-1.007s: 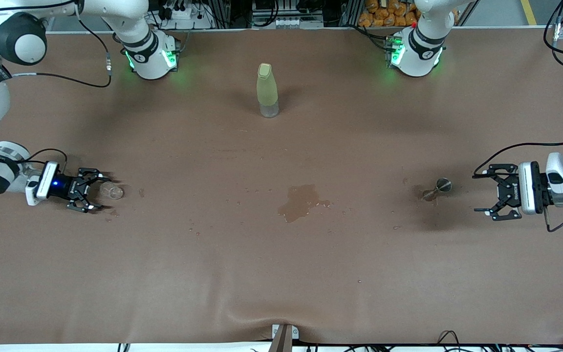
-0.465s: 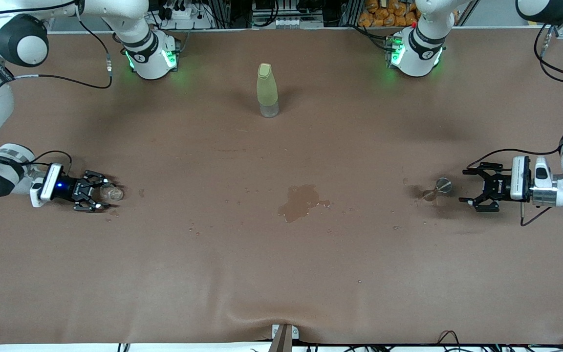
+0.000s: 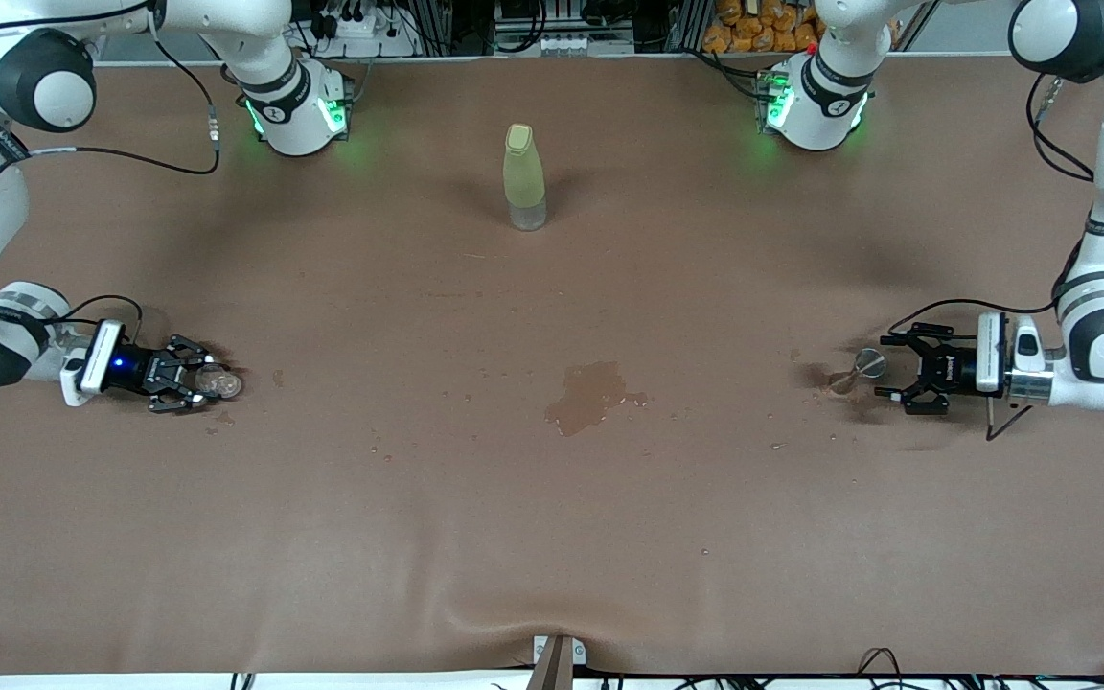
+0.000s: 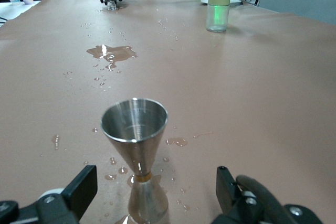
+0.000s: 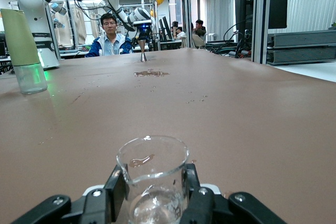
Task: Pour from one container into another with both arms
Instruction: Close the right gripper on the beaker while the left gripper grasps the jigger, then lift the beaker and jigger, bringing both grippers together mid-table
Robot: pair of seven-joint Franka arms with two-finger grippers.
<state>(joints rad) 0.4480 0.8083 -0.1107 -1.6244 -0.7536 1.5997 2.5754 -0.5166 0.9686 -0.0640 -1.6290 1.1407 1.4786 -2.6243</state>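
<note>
A small clear glass beaker [image 3: 224,382] stands on the brown table at the right arm's end. My right gripper [image 3: 201,378] is low at the table and shut on it. In the right wrist view the black fingers [image 5: 116,188] press both sides of the beaker [image 5: 152,157]. At the left arm's end stands a steel double-cone jigger [image 3: 859,368]. My left gripper [image 3: 884,368] is open beside it a little above the table. In the left wrist view the jigger [image 4: 135,136] stands just beyond the spread fingertips [image 4: 84,186], touching neither.
A yellow-green bottle [image 3: 524,176] stands upright mid-table, nearer the arm bases. A puddle [image 3: 588,394] lies at the table's middle, with drops scattered around it and around the jigger. The cloth ripples at the edge nearest the front camera.
My left gripper has come down and moved in toward the jigger until its fingers are just short of it. My right gripper's fingers have narrowed onto the beaker.
</note>
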